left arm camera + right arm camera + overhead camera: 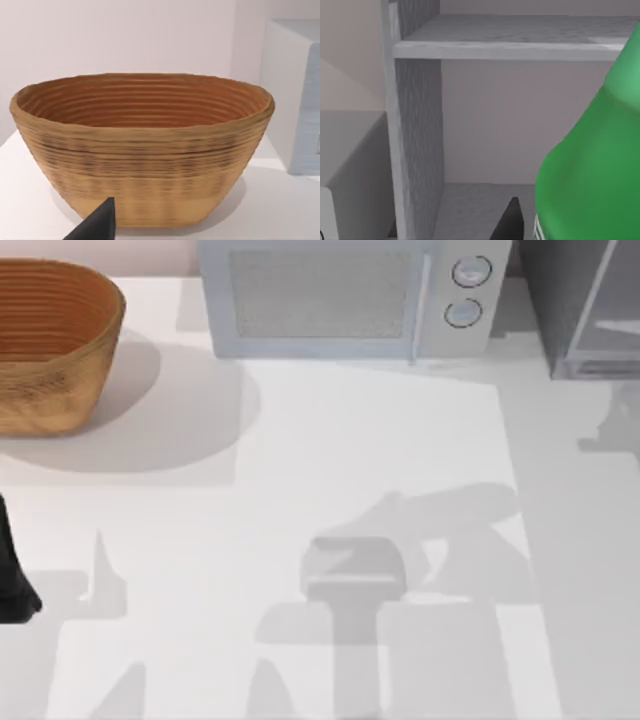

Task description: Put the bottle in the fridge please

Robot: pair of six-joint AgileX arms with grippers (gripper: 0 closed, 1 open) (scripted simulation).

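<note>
Right gripper (520, 222) carries the translucent green plastic bottle (590, 170) at the open grey fridge (415, 125) — grip state can't be told. It should ease in level between the shelves — clear of the frame.

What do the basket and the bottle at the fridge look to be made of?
The basket looks like woven wicker, matte tan, with ribbed coils round its wall. The bottle looks like glossy translucent green plastic, smooth-shouldered. The fridge shelf frame looks matte grey, speckled, perhaps painted metal.
</note>
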